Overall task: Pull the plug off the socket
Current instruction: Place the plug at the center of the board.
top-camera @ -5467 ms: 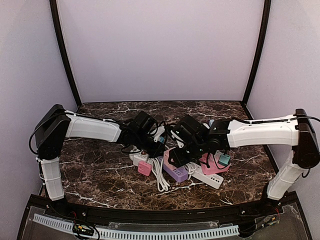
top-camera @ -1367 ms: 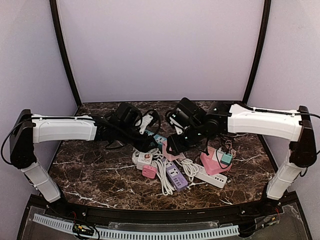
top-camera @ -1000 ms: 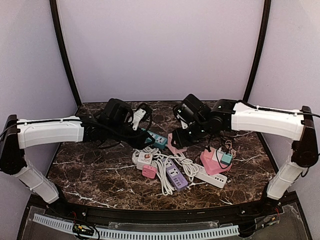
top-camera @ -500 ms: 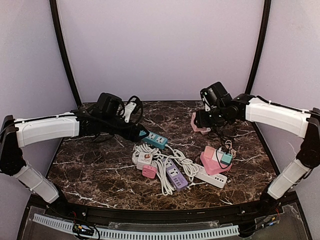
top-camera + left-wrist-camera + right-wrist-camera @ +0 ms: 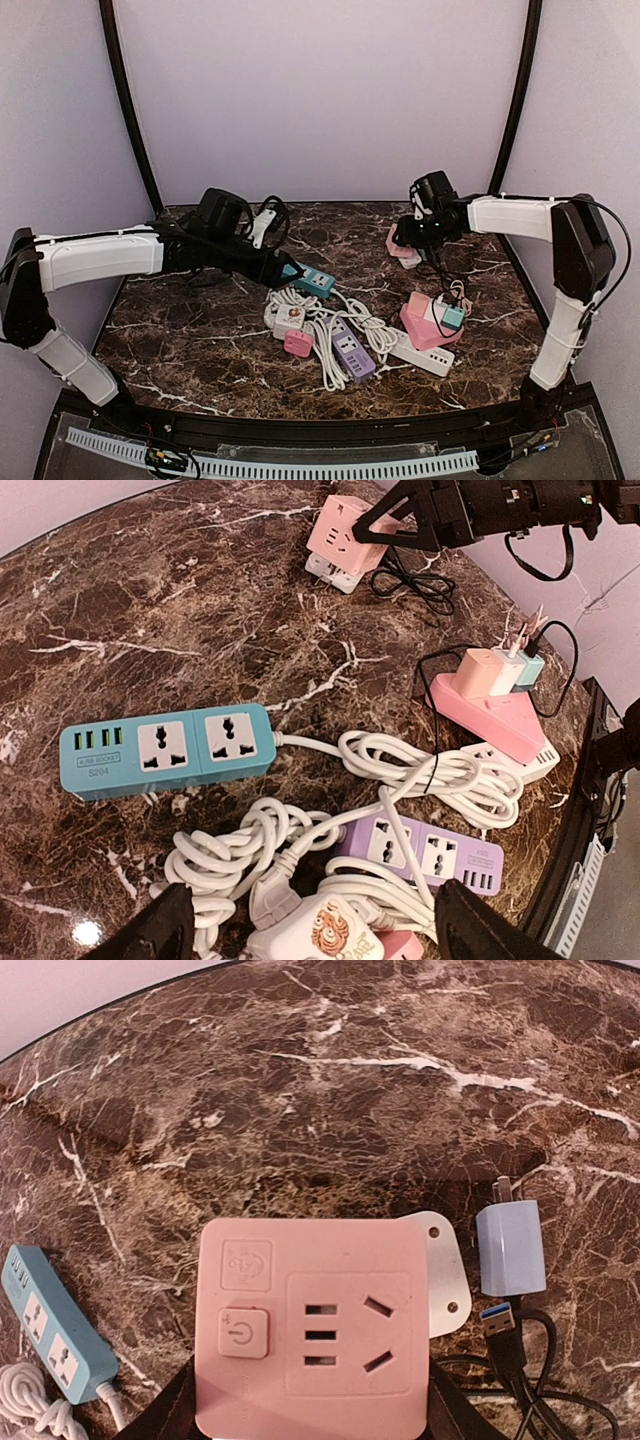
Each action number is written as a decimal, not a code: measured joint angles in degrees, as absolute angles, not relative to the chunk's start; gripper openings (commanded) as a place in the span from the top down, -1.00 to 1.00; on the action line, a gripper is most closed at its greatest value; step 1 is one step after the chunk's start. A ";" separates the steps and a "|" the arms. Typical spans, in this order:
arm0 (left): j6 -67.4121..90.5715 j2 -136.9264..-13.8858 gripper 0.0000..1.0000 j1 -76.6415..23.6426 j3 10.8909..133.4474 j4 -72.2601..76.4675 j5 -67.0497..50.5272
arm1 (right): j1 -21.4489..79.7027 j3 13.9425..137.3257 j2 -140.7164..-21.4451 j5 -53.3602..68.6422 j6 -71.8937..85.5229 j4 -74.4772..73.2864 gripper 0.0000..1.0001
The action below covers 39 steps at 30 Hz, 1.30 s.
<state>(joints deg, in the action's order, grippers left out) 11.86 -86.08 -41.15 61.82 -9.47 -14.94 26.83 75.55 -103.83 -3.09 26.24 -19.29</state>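
Observation:
A teal power strip [image 5: 308,281] [image 5: 165,748] lies left of centre, and both of its sockets are empty. My left gripper [image 5: 278,268] [image 5: 310,940] hangs open beside it, over coiled white cables, with nothing between its fingers. At the back right, my right gripper [image 5: 412,238] [image 5: 310,1400] is shut on a pink cube adapter [image 5: 400,245] [image 5: 320,1330] [image 5: 345,535] with a white plate behind it. It holds the cube low over the marble, far from the teal strip. Whether the cube touches the table I cannot tell.
A light blue charger [image 5: 510,1250] and a black USB cable [image 5: 505,1325] lie right of the pink cube. In the middle are a purple strip [image 5: 352,352], a white strip [image 5: 420,355], a pink triangular socket with chargers [image 5: 430,318], a white tiger-sticker cube [image 5: 290,317] and tangled white cords [image 5: 400,770].
My right arm has carried the pink cube from beside the teal strip to the back right. My left gripper has opened and moved up and away from the teal strip.

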 measured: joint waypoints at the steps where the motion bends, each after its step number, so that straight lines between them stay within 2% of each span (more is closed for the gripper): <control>1: 12.08 -86.37 -0.65 -41.15 61.82 -9.47 -15.20 | 26.15 75.55 -104.57 -2.42 26.41 -18.79 1.00; 5: 12.80 -87.07 -0.65 -41.15 61.82 -9.50 -15.68 | 24.73 76.79 -107.28 0.30 26.94 -17.69 0.91; 8: 12.97 -87.20 -0.65 -41.15 61.82 -9.50 -15.66 | 24.12 78.43 -109.62 2.24 27.22 -16.58 0.68; 12: 13.15 -87.68 -0.65 -41.15 61.82 -9.52 -15.68 | 23.64 79.09 -111.48 3.95 27.53 -16.10 0.49; 20: 13.32 -89.80 -0.65 -41.15 61.84 -9.74 -16.08 | 22.00 80.27 -113.16 5.56 27.70 -15.18 -0.34; 25: 13.39 -89.97 -0.65 -41.15 61.84 -9.96 -16.21 | 21.58 80.27 -113.16 5.56 27.46 -15.22 -0.73; 39: 13.74 -90.35 -0.65 -41.15 61.84 -9.98 -16.95 | 21.34 79.92 -108.95 4.45 24.60 -15.42 -0.94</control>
